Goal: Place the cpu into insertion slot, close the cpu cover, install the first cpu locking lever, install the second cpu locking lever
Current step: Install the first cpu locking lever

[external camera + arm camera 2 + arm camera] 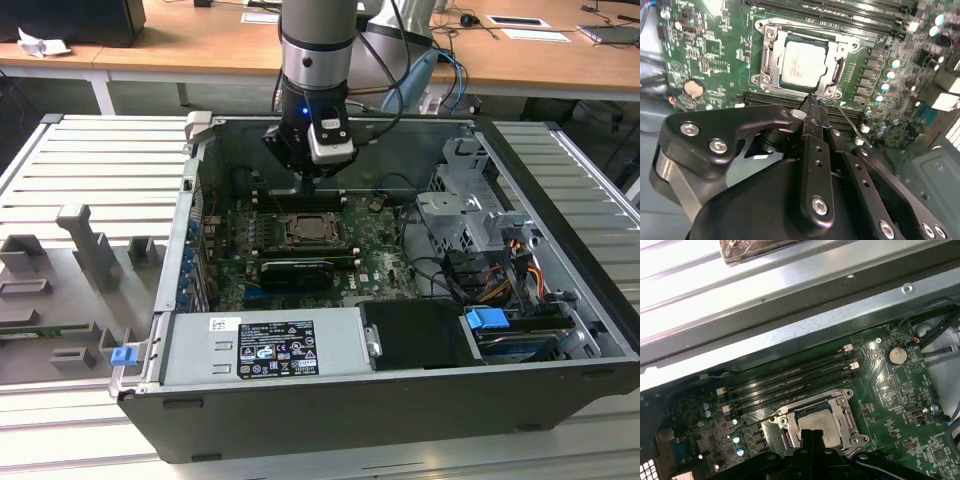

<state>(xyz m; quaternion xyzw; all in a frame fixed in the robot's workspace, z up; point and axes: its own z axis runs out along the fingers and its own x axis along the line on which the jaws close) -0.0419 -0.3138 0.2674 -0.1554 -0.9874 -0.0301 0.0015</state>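
Note:
The cpu (802,62), a pale silver square, lies in the insertion slot (790,91) on the green board. The cpu cover (771,56), a silver frame, lies flat around it. A thin wire locking lever (850,122) sticks out loose from the socket's corner. Another lever (805,26) runs along the opposite side of the socket. My gripper (812,102) is shut with nothing in it, its black tip just above the socket's edge by that corner. In the first wrist view the gripper (810,434) stands over the cpu (815,421). In the exterior view the gripper (310,183) hangs above the socket (313,230).
Long black memory slots (790,377) lie beside the socket. A coin cell (693,89) sits on the board. The open computer case (400,400) has a power supply (265,345) at the front, with drive bays and cables (480,250) on the exterior view's right.

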